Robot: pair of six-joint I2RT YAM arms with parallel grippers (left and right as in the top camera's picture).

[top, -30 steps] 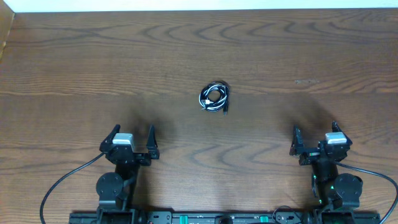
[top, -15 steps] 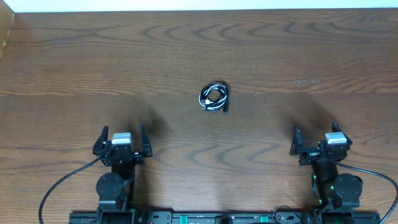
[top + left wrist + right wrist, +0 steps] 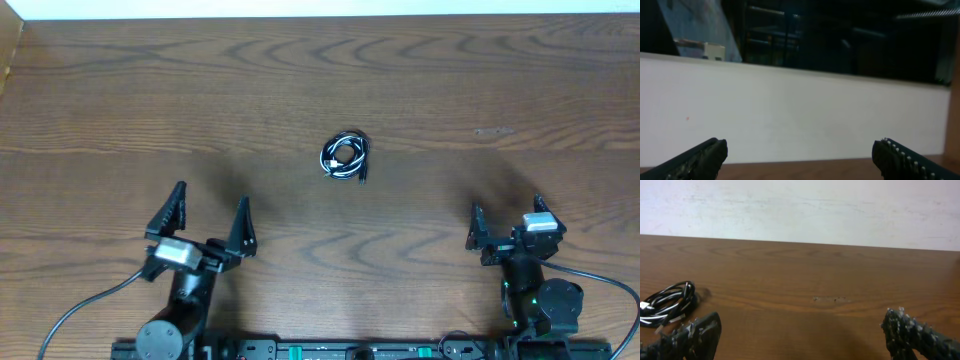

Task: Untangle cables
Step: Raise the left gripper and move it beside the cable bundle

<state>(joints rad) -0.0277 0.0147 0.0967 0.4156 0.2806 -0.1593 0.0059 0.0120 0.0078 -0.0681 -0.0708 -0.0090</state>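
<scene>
The bench [image 3: 450, 80] is a broad slab of dark brown wood with long, wavy grain lines running side to side and a dull sheen. A small pale scuff [image 3: 492, 131] marks it to the right of centre. Along its far edge stands a plain white wall [image 3: 800, 205], matte and slightly mottled. Above that wall, the left wrist view shows a dark, dim space with faint reflections and a pale box-like shape at upper left, too blurred to name.

The cables [image 3: 345, 156] lie near the middle of the bench, wound into 1 small, roughly round coil of thin glossy cords. Black loops and a white strand show, with small plugs sticking out at the lower edge. In the right wrist view the coil [image 3: 670, 305] sits flat on the wood at lower left, ahead of the left-hand finger.

The left jaws stand wide open and hold nothing. Their 2 black, tapered fingers [image 3: 243, 215] splay like a V, well short of the coil, and a row of small teeth shows on the right finger [image 3: 905, 157]. The right jaws are also spread wide and empty, their fingers [image 3: 910, 330] black and studded with teeth. They sit near the bench's front right, well apart from the coil.

A thicker black cable [image 3: 90, 300] curves away from the left arm's wrist.
</scene>
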